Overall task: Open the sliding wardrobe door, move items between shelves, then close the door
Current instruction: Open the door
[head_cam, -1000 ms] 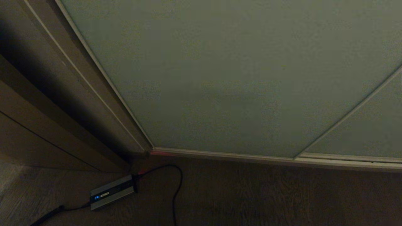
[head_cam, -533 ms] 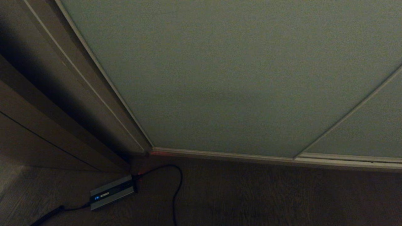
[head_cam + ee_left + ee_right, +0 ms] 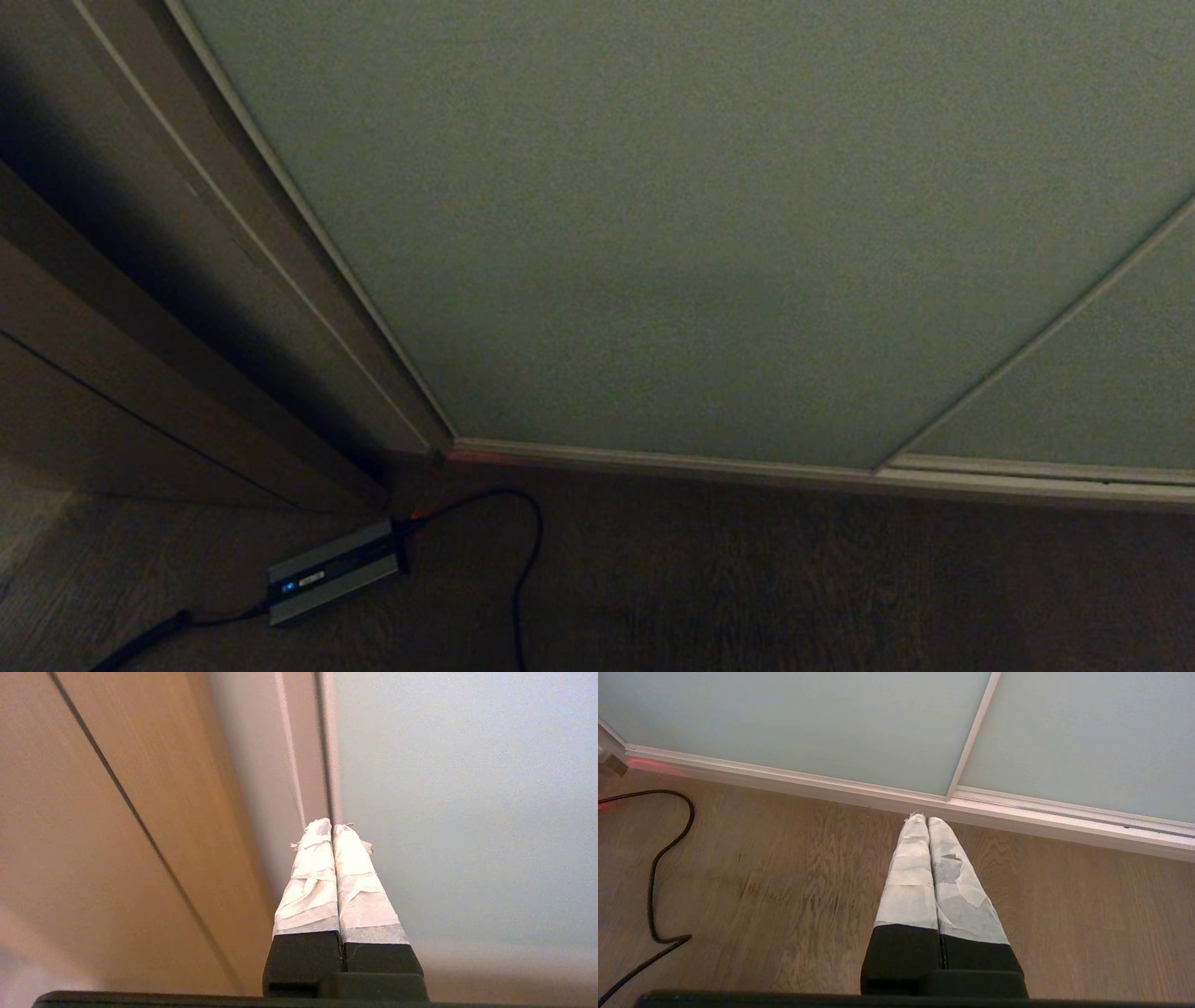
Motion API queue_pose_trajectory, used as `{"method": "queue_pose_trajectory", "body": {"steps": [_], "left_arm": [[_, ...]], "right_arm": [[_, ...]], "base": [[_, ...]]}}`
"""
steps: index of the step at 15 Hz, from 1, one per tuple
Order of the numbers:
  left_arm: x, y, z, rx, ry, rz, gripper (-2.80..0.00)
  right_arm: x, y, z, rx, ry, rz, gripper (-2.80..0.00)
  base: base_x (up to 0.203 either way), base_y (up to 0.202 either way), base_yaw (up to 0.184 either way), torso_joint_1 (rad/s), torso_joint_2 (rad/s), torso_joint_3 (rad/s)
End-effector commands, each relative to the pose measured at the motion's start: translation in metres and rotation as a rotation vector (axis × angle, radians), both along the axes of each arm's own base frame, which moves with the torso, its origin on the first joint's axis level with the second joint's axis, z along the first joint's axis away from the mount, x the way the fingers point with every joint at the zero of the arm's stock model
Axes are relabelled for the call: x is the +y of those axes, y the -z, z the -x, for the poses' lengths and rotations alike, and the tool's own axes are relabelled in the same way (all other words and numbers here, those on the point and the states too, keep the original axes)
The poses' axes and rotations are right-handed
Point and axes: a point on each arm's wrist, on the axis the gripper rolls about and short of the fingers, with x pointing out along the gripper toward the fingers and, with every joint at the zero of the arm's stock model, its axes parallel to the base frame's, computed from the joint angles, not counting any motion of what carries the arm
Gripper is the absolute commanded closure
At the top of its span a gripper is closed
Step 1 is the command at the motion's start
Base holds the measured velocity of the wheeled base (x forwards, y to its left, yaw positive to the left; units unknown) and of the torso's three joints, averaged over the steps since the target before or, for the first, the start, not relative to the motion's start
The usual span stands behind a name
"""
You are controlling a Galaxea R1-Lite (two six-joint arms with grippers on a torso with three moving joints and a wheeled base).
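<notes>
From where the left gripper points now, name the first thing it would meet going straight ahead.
Probably the sliding wardrobe door, at its thin metal frame beside the brown wood-grain panel. The left gripper is shut and aimed at that seam; depth is unclear.

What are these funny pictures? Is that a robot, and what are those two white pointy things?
Yes, a robot with two arms took them. One camera sits on its head and looks down at a big closed sliding wardrobe door, the wooden floor, a small box and a black cable. Two more cameras sit on its wrists. The white pointy things are its pinching tools, wrapped in tape. The left tool points up at the door's edge beside a brown panel. The right tool points at the floor. Both are pinched shut, holding nothing.
</notes>
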Motion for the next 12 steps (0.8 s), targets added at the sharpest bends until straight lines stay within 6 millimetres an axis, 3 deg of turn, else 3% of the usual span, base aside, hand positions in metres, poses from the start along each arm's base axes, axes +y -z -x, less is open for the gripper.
{"method": "queue_pose_trajectory", "body": {"steps": [1,4,7,12], "left_arm": [[0.001,-0.059,-0.058,0.011,-0.033,0.028,0.0],[0.005,-0.102,-0.115,-0.12,-0.068,0.054,0.0],[0.01,-0.124,-0.165,-0.237,-0.074,0.07,0.0],[0.013,-0.154,-0.213,-0.374,-0.062,0.087,0.0]], "right_arm": [[0.0,0.001,-0.001,0.006,0.0,0.001,0.0],[0.0,0.001,-0.001,0.007,0.0,0.001,0.0],[0.0,0.001,-0.001,0.006,0.0,0.001,0.0],[0.0,0.001,-0.001,0.006,0.0,0.001,0.0]], "base": [[0.0,0.0,0.0,0.0,0.0,0.0],[0.0,0.0,0.0,0.0,0.0,0.0],[0.0,0.0,0.0,0.0,0.0,0.0],[0.0,0.0,0.0,0.0,0.0,0.0]]}}
